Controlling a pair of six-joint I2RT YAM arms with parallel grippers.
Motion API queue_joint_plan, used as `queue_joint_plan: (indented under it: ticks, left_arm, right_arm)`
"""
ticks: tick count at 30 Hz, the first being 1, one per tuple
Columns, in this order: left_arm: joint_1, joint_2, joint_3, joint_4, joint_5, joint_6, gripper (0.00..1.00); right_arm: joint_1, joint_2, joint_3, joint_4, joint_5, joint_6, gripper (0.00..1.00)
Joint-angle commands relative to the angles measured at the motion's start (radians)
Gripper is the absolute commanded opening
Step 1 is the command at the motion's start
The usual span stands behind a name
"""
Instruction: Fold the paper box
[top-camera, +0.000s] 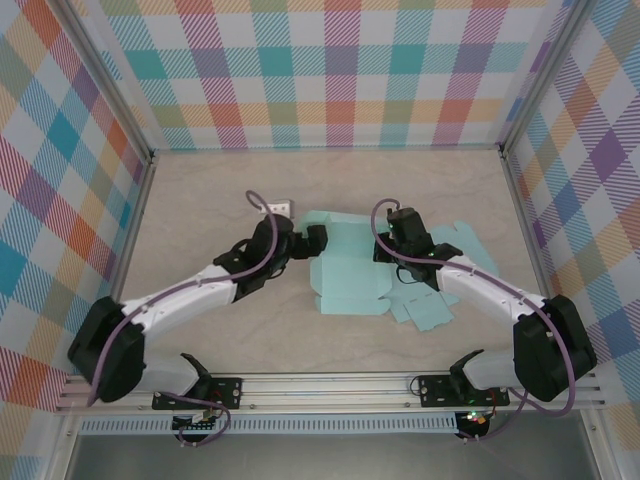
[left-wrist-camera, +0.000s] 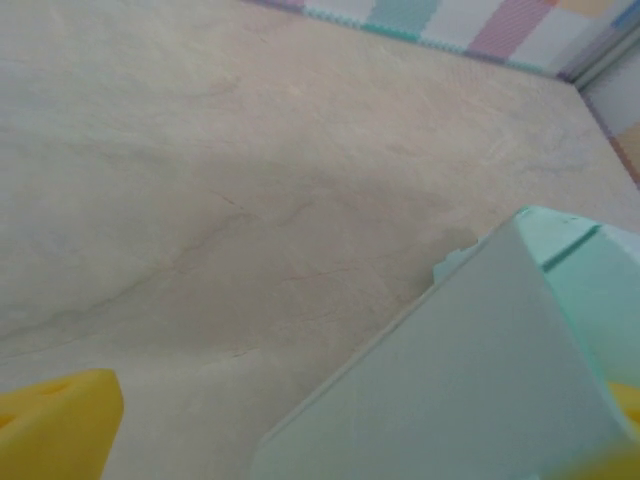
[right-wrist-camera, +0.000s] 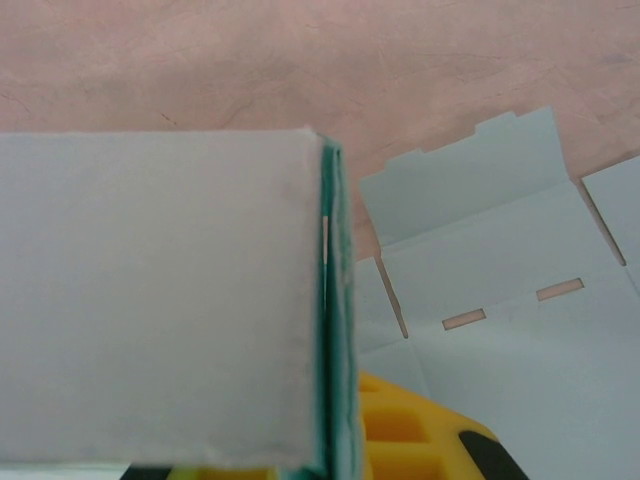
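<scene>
Part-folded box (top-camera: 345, 285), right gripper (top-camera: 388, 247) clamped on its flap, left gripper (top-camera: 318, 243) spread wide, seemingly straddling its left edge

Left fingers (left-wrist-camera: 55, 420) wide apart, right fingers (right-wrist-camera: 400, 430) close together

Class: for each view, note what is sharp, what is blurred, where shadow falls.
Top external: evenly lit, paper box crisp. Left wrist: near yellow fingertip blurred, soft shadow on table. Right wrist: near panel soft, flat flaps behind sharper.
</scene>
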Motion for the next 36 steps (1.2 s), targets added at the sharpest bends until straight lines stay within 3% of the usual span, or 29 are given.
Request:
queue_joint_plan:
  ticks: [1, 5, 10, 19, 24, 31, 36]
  left_arm:
    - [-0.011, -0.155, -0.075, -0.083, -0.111, -0.081, 0.97]
    - [-0.011, -0.298, -0.155, -0.158, -0.119, -0.169, 0.88]
    - [-0.021, -0.355, -0.212, -0.163, -0.004, -0.264, 0.78]
    - [-0.093, -0.211, -0.209, 0.016, 0.161, -0.289, 0.77]
    - [-0.110, -0.103, -0.164, 0.097, 0.197, -0.277, 0.80]
    - [-0.112, -0.013, -0.095, 0.119, 0.149, -0.220, 0.81]
    - [-0.112, 0.024, -0.058, 0.140, 0.140, -0.186, 0.74]
  right_arm:
    - [0.007, -0.012, -0.012, 0.024, 0.024, 0.012, 0.00]
    - [0.006, -0.004, -0.010, 0.029, 0.022, 0.013, 0.00]
    - [0.007, 0.019, 0.007, 0.025, 0.016, 0.009, 0.00]
    - [0.008, 0.026, 0.006, 0.028, 0.008, 0.014, 0.00]
    - [0.009, 0.007, -0.004, 0.025, 0.012, 0.013, 0.00]
    - [0.010, -0.029, -0.023, 0.028, 0.018, 0.009, 0.00]
    - [0.010, -0.038, -0.034, 0.031, 0.019, 0.012, 0.00]
